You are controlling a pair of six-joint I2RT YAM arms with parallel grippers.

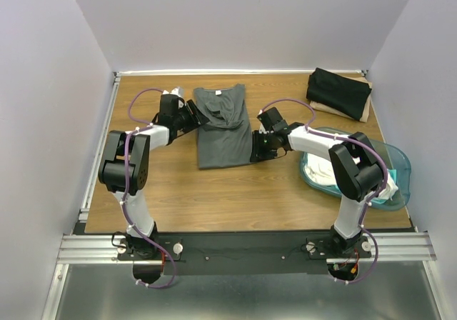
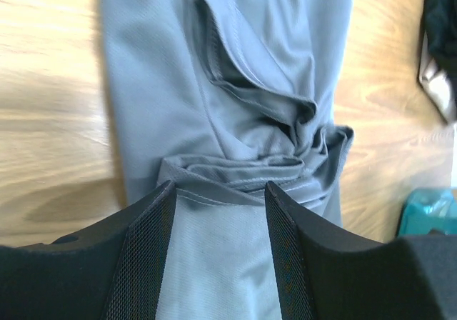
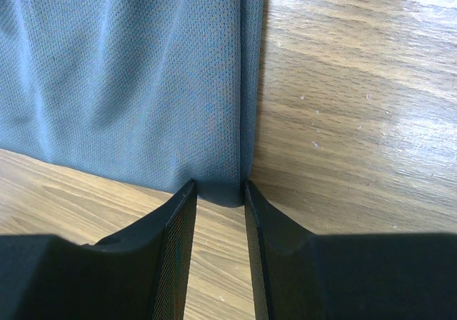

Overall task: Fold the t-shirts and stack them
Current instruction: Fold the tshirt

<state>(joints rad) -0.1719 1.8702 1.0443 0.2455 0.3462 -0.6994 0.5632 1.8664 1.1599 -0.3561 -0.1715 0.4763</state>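
1. Grey t-shirt (image 1: 223, 131) lies at the middle of the table (image 1: 271, 198), folded into a long narrow strip running from 12 to 6 o'clock; its collar end, toward 12 o'clock, is rumpled and bunched, while the 6 o'clock half lies flat.
2. Left gripper (image 1: 198, 115) sits at the shirt's 10 o'clock edge; in the left wrist view its fingers (image 2: 146, 256) stand well apart, with grey fabric (image 2: 164, 98) running between them and a creased fold just past the tips; the cloth is not squeezed.
3. Right gripper (image 1: 255, 148) is at the shirt's 4 o'clock corner; in the right wrist view the corner of the fabric (image 3: 128, 70) sits right between the fingertips (image 3: 182, 213), which stand only narrowly apart; I cannot tell whether they are pinching it.
4. Black t-shirt (image 1: 339, 91) lies folded at the table's 2 o'clock corner, on top of a tan folded item (image 1: 366, 98), well apart from both grippers.
5. White t-shirts (image 1: 318, 170) lie inside the teal tub (image 1: 400, 164) at 4 o'clock, beside the right arm.
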